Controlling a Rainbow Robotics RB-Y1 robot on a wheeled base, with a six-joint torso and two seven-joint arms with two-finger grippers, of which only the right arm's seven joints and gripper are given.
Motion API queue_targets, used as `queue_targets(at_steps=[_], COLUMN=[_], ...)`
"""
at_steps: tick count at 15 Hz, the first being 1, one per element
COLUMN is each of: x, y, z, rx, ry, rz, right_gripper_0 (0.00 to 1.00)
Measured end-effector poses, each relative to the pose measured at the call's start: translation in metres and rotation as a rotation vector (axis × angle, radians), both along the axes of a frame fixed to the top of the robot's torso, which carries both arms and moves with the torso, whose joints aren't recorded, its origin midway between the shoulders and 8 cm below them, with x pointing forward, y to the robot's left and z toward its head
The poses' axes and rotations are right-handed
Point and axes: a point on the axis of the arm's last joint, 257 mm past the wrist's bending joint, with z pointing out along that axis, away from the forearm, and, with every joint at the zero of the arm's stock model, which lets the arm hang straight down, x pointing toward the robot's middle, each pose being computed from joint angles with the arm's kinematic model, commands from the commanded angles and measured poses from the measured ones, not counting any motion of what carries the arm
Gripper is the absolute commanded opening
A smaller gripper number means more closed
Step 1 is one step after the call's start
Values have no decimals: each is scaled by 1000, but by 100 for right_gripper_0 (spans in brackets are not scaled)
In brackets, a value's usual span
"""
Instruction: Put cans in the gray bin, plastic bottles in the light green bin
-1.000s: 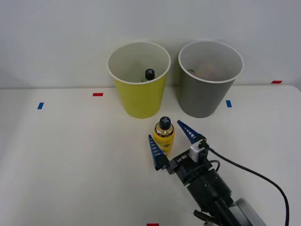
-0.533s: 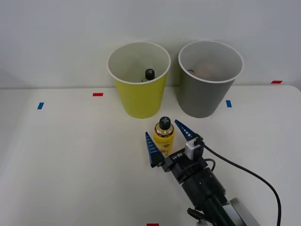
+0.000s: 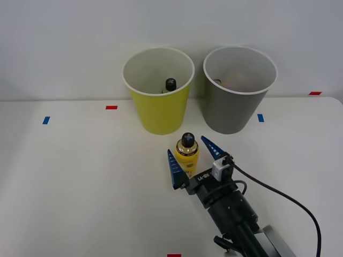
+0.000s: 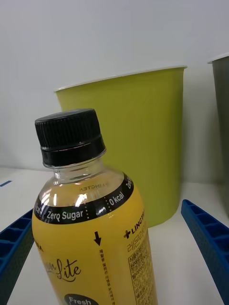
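The right end effector (image 3: 194, 156) stands wide open, a blue finger (image 4: 206, 240) either side of the upright yellow bottle (image 3: 187, 154), gripping nothing. The bottle stands on the table (image 3: 80, 176), at six o'clock from the light green bin (image 3: 158, 91), near it.

The yellow bottle (image 3: 187, 151) stands upright between the right gripper's (image 3: 195, 156) spread fingers, gaps either side. Just beyond, the light green bin (image 3: 158, 90) and gray bin (image 3: 238, 88) block the far side. Open table (image 3: 80, 171) lies left.
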Motion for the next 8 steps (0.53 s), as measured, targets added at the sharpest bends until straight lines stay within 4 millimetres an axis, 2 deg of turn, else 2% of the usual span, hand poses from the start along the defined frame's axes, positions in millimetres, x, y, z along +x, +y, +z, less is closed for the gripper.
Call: queue_targets(at_steps=[8], x=[-1], y=[7], z=[2], rx=[-14], ry=[-11], rz=[3], right_gripper_0=[99])
